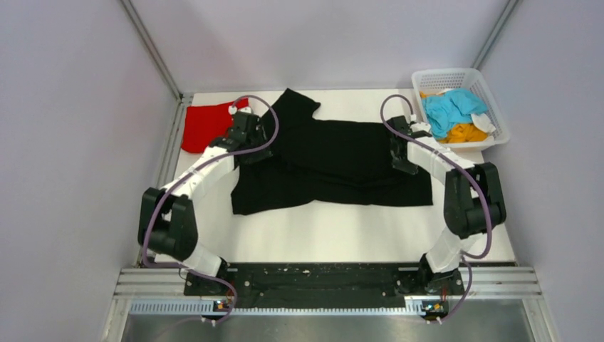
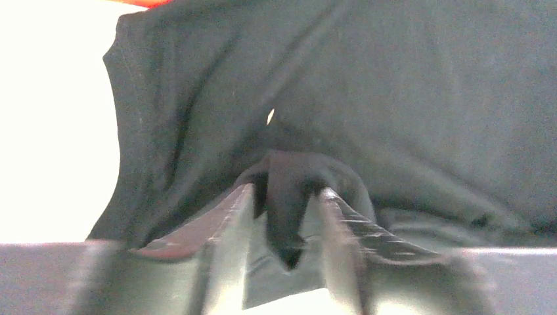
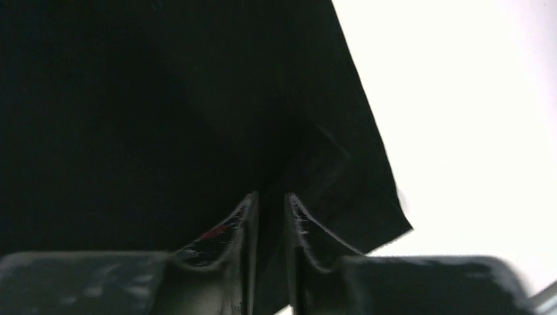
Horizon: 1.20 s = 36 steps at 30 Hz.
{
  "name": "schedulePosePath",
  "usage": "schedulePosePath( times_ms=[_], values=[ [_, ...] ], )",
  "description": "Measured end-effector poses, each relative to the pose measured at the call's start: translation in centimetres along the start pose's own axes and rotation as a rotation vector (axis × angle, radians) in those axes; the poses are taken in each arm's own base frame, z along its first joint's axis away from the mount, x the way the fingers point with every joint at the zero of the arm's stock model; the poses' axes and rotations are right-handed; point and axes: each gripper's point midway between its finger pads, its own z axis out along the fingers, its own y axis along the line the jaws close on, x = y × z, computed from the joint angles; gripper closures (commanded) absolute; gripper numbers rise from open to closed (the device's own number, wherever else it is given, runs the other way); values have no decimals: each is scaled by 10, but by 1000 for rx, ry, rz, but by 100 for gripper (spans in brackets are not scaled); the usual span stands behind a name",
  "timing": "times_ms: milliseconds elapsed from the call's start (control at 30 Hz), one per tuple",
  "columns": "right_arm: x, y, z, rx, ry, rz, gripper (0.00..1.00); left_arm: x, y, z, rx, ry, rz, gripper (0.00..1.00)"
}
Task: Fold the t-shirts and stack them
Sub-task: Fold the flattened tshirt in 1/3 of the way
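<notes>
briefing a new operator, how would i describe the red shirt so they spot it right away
Start at the white table, far left corner. The red t-shirt lies there, just left of the big black t-shirt. It is the only red cloth and lies outside the white basket.

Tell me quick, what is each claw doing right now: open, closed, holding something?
Left gripper: partly open and opening, letting go of a fold of the black t-shirt.
Right gripper: slightly open and opening, letting go of the black t-shirt.
</notes>
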Motion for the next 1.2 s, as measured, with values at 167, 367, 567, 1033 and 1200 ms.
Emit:
schedulePosePath(
  times_ms=[167,367,567,1033,1200],
  values=[
    [-28,20,10,-16,-21,-11,45,-29,7,33,-41,47,-18,1],
    [-36,26,-5,-112,-65,-17,24,-34,13,20,-50,37,-27,1],
    [14,31,-27,-397,-59,-68,13,21,9,-15,114,77,-77,1],
    [15,91,-23,-664,-68,-83,12,102,26,7,141,231,-179,1],
    [-43,114,-2,-593,-131,-42,11,100,33,12,101,211,-190,1]
  ],
)
